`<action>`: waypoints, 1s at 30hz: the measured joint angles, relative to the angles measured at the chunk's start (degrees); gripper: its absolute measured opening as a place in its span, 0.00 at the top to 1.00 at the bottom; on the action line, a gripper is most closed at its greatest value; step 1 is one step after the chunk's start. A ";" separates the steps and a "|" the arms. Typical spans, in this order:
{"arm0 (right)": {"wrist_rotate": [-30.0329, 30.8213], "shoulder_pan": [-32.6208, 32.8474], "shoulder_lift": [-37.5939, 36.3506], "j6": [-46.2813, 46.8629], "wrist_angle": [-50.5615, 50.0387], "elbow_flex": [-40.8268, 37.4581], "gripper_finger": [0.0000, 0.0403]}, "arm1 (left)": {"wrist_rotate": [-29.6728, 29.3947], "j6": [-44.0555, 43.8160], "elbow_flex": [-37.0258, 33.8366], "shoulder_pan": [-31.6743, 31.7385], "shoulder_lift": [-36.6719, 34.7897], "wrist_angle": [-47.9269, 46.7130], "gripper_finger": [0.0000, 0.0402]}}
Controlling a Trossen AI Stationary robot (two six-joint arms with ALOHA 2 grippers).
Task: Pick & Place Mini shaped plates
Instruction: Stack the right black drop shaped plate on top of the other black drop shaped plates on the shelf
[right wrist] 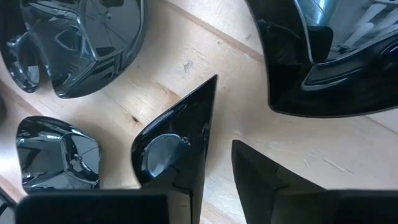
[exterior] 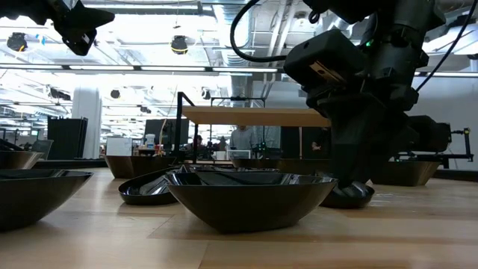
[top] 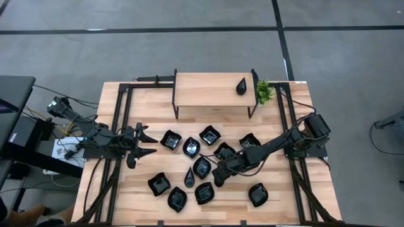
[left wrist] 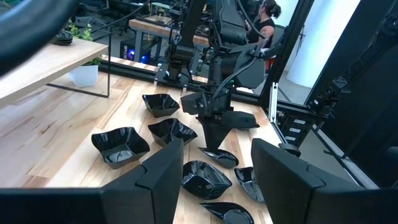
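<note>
mini shaped plates (top: 202,167) scattered across the lower centre of the high view, one teardrop plate (top: 242,85) up on the small shelf (top: 208,89) at upper centre beside the green plant (top: 264,92). right gripper (top: 219,177) low among the dishes at centre; cannot tell whether clenched or released. left gripper (top: 140,145) at centre left, fingers spread wide, grasping nothing.

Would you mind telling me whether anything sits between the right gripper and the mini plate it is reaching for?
Nothing visible does. The right gripper is down among the mini shaped plates, and its wrist view shows a teardrop plate right at its fingertips on bare table. The left gripper waits open, raised at the left.
</note>
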 joint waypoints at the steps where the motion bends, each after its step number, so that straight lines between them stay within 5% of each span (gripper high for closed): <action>1: -0.01 0.00 0.00 0.00 0.01 0.00 0.81 | 0.00 0.00 0.00 -0.01 0.00 0.00 0.52; 30: -0.03 0.00 0.00 -0.47 0.11 0.00 1.00 | 0.00 0.00 0.00 0.00 0.00 -0.05 0.52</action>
